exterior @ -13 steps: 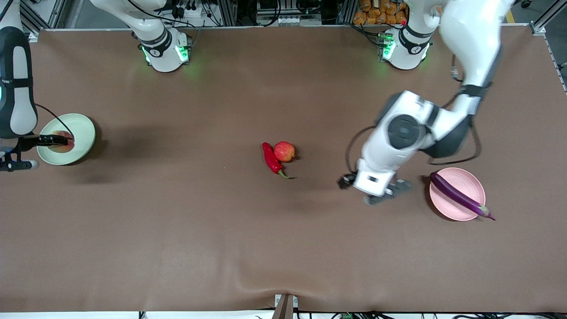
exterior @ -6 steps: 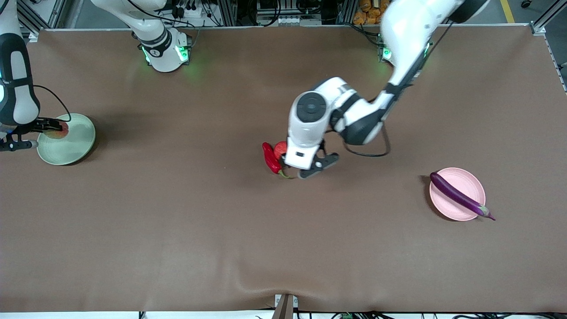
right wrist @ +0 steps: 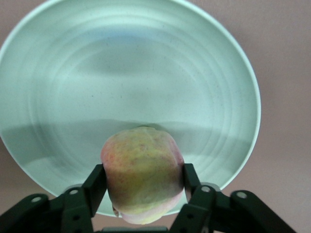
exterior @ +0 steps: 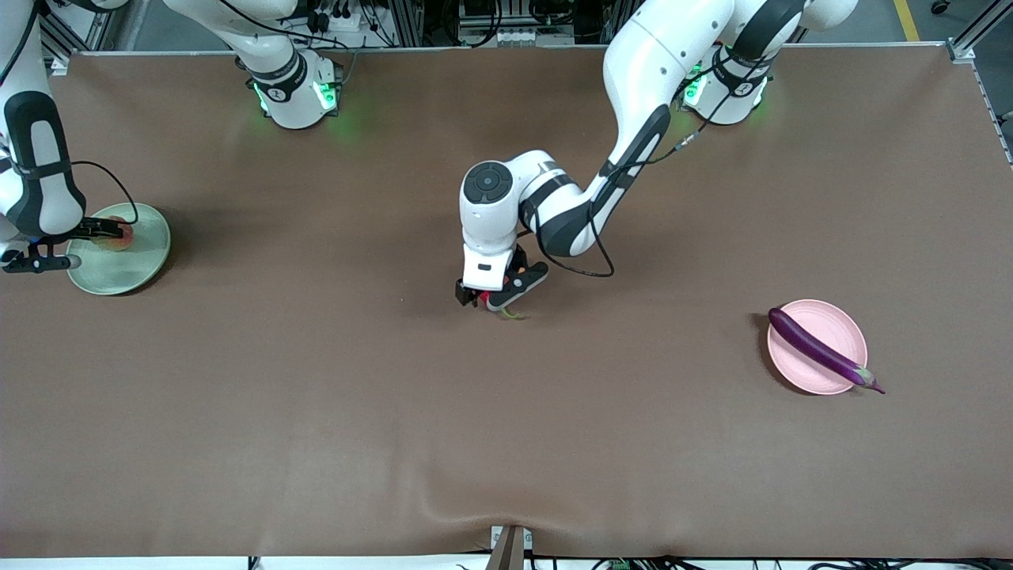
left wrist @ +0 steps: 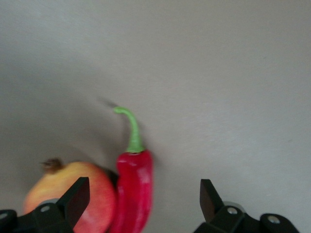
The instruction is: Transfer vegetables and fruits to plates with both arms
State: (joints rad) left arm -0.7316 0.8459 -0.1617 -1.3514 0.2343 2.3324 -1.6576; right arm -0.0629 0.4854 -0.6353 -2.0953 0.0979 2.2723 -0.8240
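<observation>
My left gripper (exterior: 491, 297) is open, low over the red chili pepper (left wrist: 133, 189) and the red-orange fruit (left wrist: 73, 194) at the table's middle. The two lie touching. One fingertip (left wrist: 77, 196) is over the fruit, the other stands apart from the chili. In the front view only the chili's green stem (exterior: 510, 314) and bits of red show. My right gripper (exterior: 115, 233) is shut on the pale peach (right wrist: 142, 172) over the green plate (right wrist: 121, 73), which also shows in the front view (exterior: 130, 265). The purple eggplant (exterior: 815, 348) lies across the pink plate (exterior: 839, 324).
The eggplant's stem end sticks out past the pink plate's rim, on the side nearer the front camera. The brown table cover has a raised wrinkle (exterior: 443, 495) near its front edge. Both arm bases stand along the table's back edge.
My left arm has swung from beside the pink plate to the table's middle and come down over the chili and fruit. My right gripper has shifted a little with the peach over the green plate.
</observation>
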